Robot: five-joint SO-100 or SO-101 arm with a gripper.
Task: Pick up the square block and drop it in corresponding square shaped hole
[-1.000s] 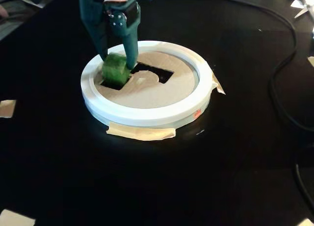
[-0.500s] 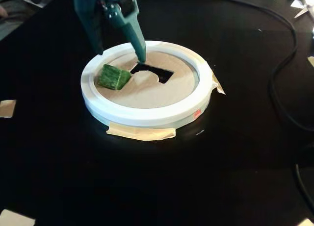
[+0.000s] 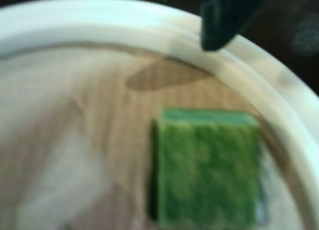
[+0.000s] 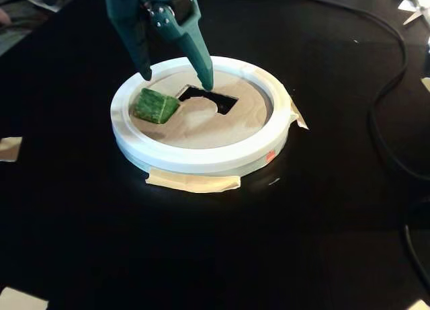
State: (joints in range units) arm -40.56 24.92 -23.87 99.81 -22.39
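Observation:
A green square block (image 4: 156, 105) lies on the brown cardboard lid (image 4: 201, 128) inside a white ring (image 4: 195, 159), just left of the dark cutout hole (image 4: 201, 95). My teal gripper (image 4: 176, 79) hangs open above the lid. Its left fingertip (image 4: 144, 74) is over the ring's far-left rim, above and behind the block. Its right fingertip (image 4: 207, 81) is over the hole's edge. Nothing is between the fingers. In the wrist view the block (image 3: 207, 170) fills the lower right, and one dark fingertip (image 3: 219, 33) shows at the top over the white rim (image 3: 99, 30).
The ring is taped to a black table (image 4: 101, 222) with beige tape (image 4: 195, 182). A black cable (image 4: 393, 88) runs along the right side. Bits of tape and paper (image 4: 8, 148) lie at the table's edges.

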